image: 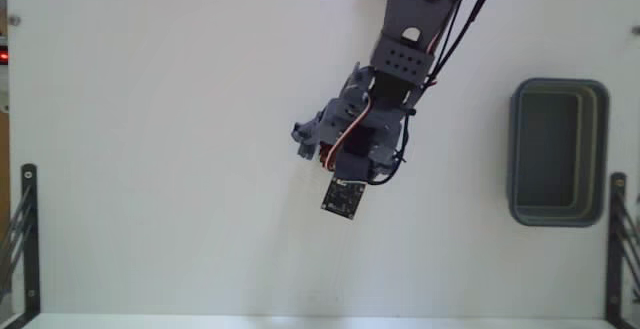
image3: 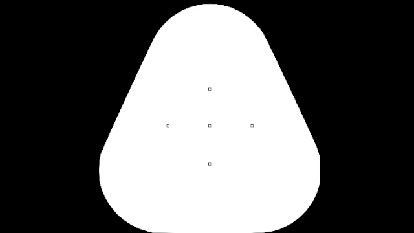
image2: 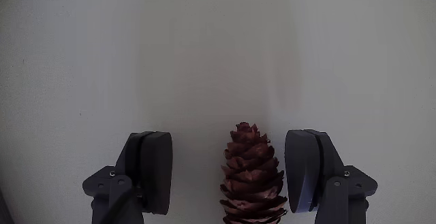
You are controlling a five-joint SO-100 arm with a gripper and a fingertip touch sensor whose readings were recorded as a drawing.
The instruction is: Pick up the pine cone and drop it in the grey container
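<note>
Pine cone [image2: 253,176] is what the coming move turns on: in the wrist view it lies on the white table [image2: 218,47] between the two fingers of the gripper [image2: 231,176], with its long axis running straight out along them and its tapered tip pointing away from the wrist. It does not sit in the middle of the gap. It is close beside the right-hand finger [image2: 306,173] and well clear of the left-hand one [image2: 151,169], and neither pad seems to touch it. The claw is released, jaws spread wider than the cone's thickest part. As I judge it, closing now would bring the right pad to the cone first and push it sideways, so a small shift toward that side should centre the grasp. In the fixed view the arm [image: 400,64] hides the cone, but the gripper can be made out at the arm's end. The grey container [image: 558,151] stands well apart at the right edge of that view and looks to hold nothing.
</note>
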